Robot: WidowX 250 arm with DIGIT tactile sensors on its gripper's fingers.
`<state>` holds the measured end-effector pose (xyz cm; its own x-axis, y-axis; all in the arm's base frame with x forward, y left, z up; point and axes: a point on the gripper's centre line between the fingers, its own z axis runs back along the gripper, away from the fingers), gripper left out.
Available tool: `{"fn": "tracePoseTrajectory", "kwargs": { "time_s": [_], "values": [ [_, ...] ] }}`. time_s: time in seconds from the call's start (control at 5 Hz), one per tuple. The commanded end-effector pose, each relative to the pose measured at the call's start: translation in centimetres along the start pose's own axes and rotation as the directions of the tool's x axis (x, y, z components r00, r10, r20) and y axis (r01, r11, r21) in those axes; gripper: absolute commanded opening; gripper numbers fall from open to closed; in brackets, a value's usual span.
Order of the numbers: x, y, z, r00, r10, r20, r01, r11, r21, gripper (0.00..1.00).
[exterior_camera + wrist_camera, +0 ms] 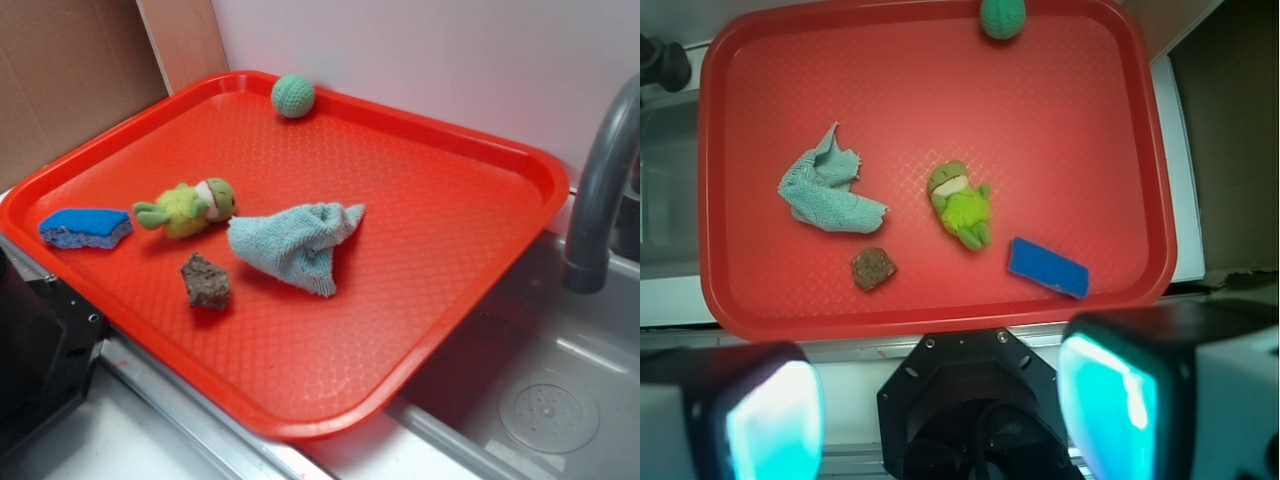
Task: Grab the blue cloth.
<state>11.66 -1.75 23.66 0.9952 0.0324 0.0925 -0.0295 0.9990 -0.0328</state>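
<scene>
Wrist view cuts off the tool (940,405) fingers (770,415) at the bottom edge, blurred

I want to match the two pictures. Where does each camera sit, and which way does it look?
Exterior: beside the tray, looking down at an angle; the sink and faucet at right; the robot's black base shows at the left edge.
Wrist: high above the tray, looking straight down; the tool is open at the bottom edge.
Both show the cloth, frog toy, sponge, ball and brown lump.
</scene>
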Motion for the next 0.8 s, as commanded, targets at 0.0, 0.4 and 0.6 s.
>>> {"fn": "tracePoseTrajectory", "kwargs": {
  "time_s": [0.0, 0.4, 0.6],
  "values": [
    [0.0, 0.0, 0.0, 1.0, 0.0, 0.0, 0.0, 1.0, 0.0, 1.0],
    [6.4, -10.8, -7.3, 0.899, -0.431, 0.072, 0.423, 0.9, 0.102, 1.0],
    [6.1, -14.9, -11.3, 0.773, -0.634, 0.039, 0.633, 0.774, 0.028, 1.0]
  ]
}}
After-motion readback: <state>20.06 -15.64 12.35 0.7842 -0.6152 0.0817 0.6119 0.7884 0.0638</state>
